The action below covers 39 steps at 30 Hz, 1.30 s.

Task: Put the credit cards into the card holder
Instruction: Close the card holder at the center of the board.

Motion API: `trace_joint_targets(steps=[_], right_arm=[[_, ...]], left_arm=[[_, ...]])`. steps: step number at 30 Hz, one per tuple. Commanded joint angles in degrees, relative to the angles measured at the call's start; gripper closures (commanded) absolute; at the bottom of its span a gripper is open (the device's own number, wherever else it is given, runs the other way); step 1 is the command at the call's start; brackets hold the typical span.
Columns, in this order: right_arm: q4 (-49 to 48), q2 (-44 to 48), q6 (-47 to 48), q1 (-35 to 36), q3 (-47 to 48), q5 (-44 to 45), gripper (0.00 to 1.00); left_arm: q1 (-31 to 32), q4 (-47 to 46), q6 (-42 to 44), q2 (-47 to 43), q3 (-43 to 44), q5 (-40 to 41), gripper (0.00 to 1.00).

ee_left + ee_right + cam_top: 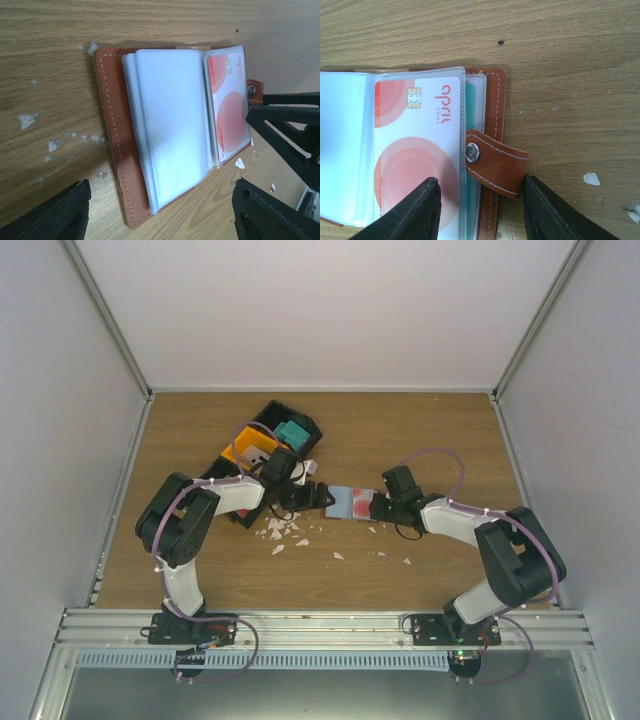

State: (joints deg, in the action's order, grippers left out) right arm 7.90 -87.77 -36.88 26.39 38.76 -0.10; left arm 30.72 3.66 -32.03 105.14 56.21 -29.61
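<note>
The card holder point(350, 503) lies open on the table between my two grippers, brown cover down, light blue sleeves up point(170, 125). A red-and-white credit card point(415, 150) sits inside its right clear sleeve, and a teal card edge point(471, 115) shows in the sleeve behind it. My left gripper point(160, 220) is open and empty, hovering over the holder's left half. My right gripper point(482, 215) is open, its fingers standing either side of the holder's right edge and snap strap point(497, 162). Another teal card point(292, 432) lies in the tray.
A black-and-orange compartment tray point(262, 420) stands behind the left gripper, with something white in its orange part point(255, 455). Small white scraps point(275, 530) are scattered on the wood in front of the holder. Grey walls enclose the table on three sides.
</note>
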Motion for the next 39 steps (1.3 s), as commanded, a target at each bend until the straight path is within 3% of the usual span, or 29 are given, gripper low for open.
trace_joint_targets(steps=[1,15,27,39], right_arm=[[-1.52,-0.13,-0.47,-0.29,-0.74,0.28,0.54],[-6.62,-1.23,-3.26,-0.8,-4.57,-8.44,0.58],[-9.8,-1.78,-5.1,-0.79,-7.15,-12.44,0.59],[-11.29,-3.41,-5.33,-0.76,-7.66,-13.1,0.59]], left_arm=[[0.58,-0.73,-0.98,2.38,1.88,-2.84,0.24],[0.58,-3.49,-4.17,7.01,4.09,-12.42,0.3],[0.39,-17.08,-14.06,6.5,2.25,-22.04,0.29],[0.66,-23.6,-15.78,8.76,2.95,-24.18,0.26]])
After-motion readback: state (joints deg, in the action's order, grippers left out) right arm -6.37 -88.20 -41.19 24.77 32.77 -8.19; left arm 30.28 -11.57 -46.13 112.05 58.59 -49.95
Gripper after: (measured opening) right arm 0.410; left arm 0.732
